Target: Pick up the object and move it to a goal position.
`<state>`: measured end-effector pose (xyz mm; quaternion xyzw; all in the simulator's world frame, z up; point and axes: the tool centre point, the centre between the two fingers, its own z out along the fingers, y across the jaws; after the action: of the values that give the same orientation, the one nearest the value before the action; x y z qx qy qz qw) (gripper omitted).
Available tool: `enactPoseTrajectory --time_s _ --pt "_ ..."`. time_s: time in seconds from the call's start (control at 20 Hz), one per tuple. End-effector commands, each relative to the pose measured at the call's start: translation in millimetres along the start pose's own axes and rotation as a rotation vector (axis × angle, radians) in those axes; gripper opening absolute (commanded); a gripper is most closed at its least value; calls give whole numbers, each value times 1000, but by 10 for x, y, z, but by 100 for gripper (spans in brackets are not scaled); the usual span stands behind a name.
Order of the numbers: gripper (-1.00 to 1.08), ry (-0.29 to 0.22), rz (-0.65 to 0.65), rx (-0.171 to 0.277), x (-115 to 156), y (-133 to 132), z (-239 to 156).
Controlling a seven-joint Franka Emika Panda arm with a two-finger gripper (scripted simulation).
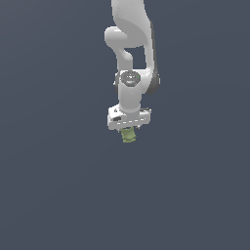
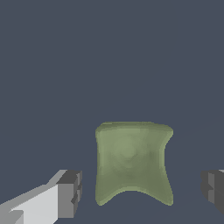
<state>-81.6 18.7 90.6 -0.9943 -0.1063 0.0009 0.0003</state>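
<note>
Two dark grey fingertips (image 2: 70, 192) of the gripper (image 2: 142, 190) sit closest to the wrist camera, one backed by a white finger body, the other cut off at the picture's edge. They are spread wide, with clear gaps on both sides of the object (image 2: 132, 162) that lies between them, so neither pad touches it. The object is a matte olive-green lump with a flared shape: one end broad and flat, the other scooped into a curve. Behind it is a plain slate-blue surface (image 2: 109, 57), even in tone, without marks, seams or edges.

Seen from the exterior view, the white arm (image 1: 131, 58) reaches down from the upper edge of the picture, its gripper (image 1: 129, 131) pointing downward. The object (image 1: 128, 136) shows as a small green stub just under the white hand. All around is the same flat slate-blue ground (image 1: 58, 185); no walls, table edge or horizon can be made out, and whether the object rests on the surface cannot be told.
</note>
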Motion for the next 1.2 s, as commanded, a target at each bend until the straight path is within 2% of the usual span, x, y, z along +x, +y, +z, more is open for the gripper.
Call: enactPoseTrajectory --time_s 0.0,0.6,0.85,0.9,1.15 --pt "100 0 0 0 0 0 10" --pt "100 1 -2 -1 -14 -3 441" --pt "100 2 -3 -1 -9 -3 504" --pt "-100 2 -3 -1 -9 -3 504" --pt "-100 2 -3 -1 -9 -3 504"
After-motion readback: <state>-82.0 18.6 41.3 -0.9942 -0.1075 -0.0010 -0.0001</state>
